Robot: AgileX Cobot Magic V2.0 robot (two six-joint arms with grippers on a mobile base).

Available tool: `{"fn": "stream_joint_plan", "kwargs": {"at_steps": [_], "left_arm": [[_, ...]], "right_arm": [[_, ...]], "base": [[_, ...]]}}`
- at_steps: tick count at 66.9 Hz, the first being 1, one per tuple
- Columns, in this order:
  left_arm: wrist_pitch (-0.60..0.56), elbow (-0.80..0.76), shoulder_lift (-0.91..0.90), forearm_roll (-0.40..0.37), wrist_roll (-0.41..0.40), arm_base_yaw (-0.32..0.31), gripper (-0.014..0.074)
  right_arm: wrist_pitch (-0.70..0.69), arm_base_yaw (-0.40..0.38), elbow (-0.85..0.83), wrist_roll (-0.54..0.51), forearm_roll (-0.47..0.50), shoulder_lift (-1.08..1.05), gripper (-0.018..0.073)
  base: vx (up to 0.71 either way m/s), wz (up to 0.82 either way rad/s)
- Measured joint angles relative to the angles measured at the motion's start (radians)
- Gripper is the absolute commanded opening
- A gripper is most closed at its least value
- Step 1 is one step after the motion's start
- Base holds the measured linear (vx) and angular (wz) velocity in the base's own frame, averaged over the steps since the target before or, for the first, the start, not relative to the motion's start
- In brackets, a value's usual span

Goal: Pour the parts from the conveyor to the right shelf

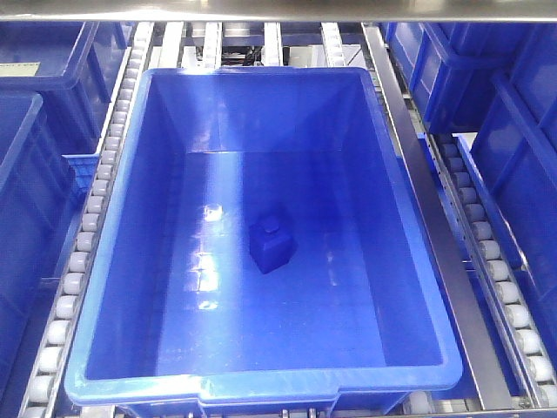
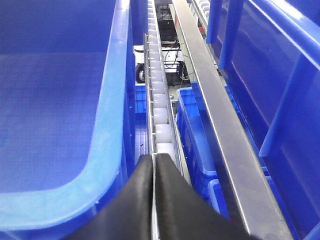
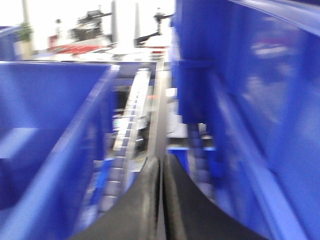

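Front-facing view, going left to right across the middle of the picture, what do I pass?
Left neighbouring bin → left roller lane → big bin's left wall → small blue block inside it → bin's right wall → steel rail → right roller lane → right-hand bins.

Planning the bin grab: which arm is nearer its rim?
Probably left: the left claw, shut, sits right beside the bin rim; the right claw view is blurred, rim farther off.
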Motion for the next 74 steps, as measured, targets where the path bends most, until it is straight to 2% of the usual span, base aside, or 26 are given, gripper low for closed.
{"fn": "stream_joint_plan", "kwargs": {"at_steps": [5,16,36,74], "left_arm": [[0.0,0.0,0.0,0.0,0.0,0.0,-0.0006],[0.0,0.0,0.0,0.0,0.0,0.0,-0.0006],[0.0,0.0,0.0,0.0,0.0,0.0,-0.0006],[0.0,0.0,0.0,0.0,0.0,0.0,-0.0006]], "right_arm": [[0.0,-0.024,0.045,0.0,0.0,-0.055,-0.001],[-0.009,-0.026,0.12,0.001,0.0,-0.086,-0.001],[-0.016,-0.021,0.122,0.001,-0.049,-0.086,-0.001],[-0.016,-0.021,0.122,0.001,-0.054,-0.086,-0.001]], "base": [[0.0,0.0],[0.0,0.0],[0.0,0.0],[0.0,0.0]]}}
